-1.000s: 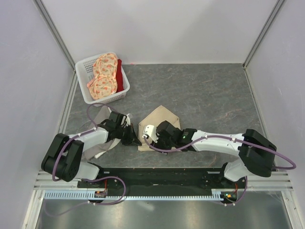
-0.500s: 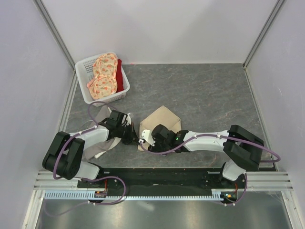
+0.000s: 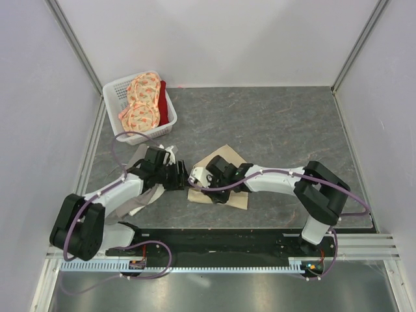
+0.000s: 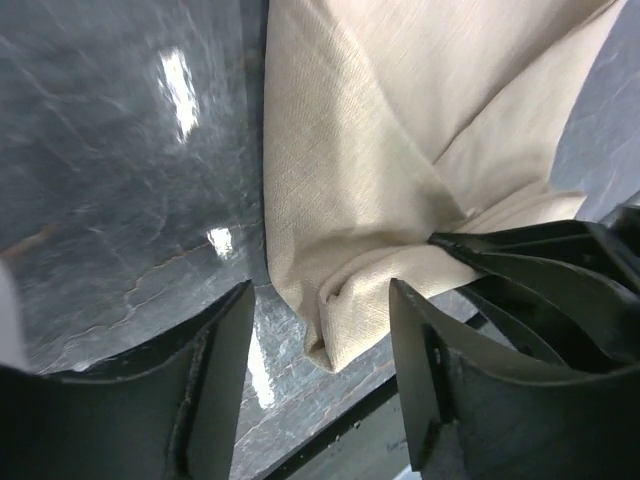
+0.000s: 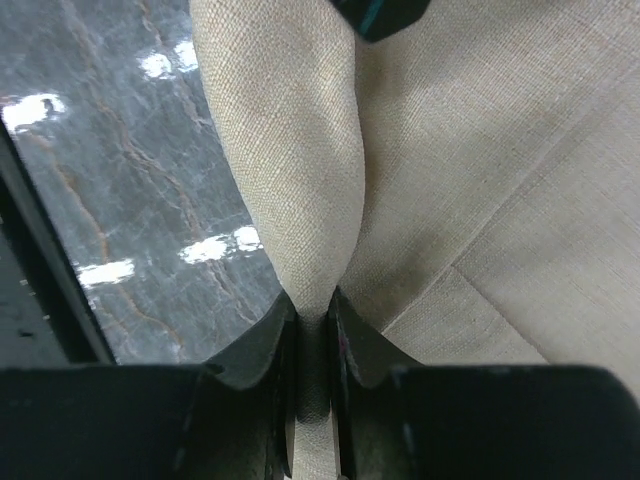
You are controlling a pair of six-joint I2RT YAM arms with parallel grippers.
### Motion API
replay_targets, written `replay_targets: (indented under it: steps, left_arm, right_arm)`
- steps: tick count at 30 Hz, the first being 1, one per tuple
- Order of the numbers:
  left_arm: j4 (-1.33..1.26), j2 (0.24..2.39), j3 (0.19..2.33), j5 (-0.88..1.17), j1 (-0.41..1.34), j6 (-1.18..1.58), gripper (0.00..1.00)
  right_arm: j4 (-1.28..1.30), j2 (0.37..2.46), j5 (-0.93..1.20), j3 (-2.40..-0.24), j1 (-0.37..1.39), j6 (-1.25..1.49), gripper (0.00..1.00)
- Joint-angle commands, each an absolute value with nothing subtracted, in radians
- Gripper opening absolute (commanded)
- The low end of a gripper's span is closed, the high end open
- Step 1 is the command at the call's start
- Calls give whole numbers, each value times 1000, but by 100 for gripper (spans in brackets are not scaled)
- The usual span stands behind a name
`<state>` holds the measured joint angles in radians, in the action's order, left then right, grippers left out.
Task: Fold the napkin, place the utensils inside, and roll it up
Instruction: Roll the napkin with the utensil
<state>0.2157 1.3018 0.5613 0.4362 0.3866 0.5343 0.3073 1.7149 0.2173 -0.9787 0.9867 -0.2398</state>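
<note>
The napkin (image 3: 227, 170) is laid on the grey table (image 3: 292, 123), near the front edge. A raised fold of it is pinched tight by the right gripper (image 5: 314, 335). The left gripper (image 4: 320, 370) is spread wide around the cloth's corner and nothing is gripped by it.

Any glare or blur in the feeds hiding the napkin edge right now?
Left wrist: lamp glare spots on the tabletop, napkin weave sharp. Right wrist: same glare, napkin crisp, fingers dark and soft. Top external: even light, no glare.
</note>
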Motion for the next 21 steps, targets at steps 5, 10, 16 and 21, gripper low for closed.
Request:
replay_targets:
  steps: [5,10,16,21]
  left_arm:
    - [172,1143,473,357,390,544,66]
    - [89,1085,425,393,393,554,67]
    - [35,1098,397,397,394,555,67]
    - [3,1144,394,408,397,551,65]
  right_arm:
    - [485,1857,649,-1081,858,-204,20]
    - [531,1951,866,-1140,787,-176,19]
    - [592,2054,975,-1201,735,-189,19]
    - [617,2124,1049,-1224,693,-201,18]
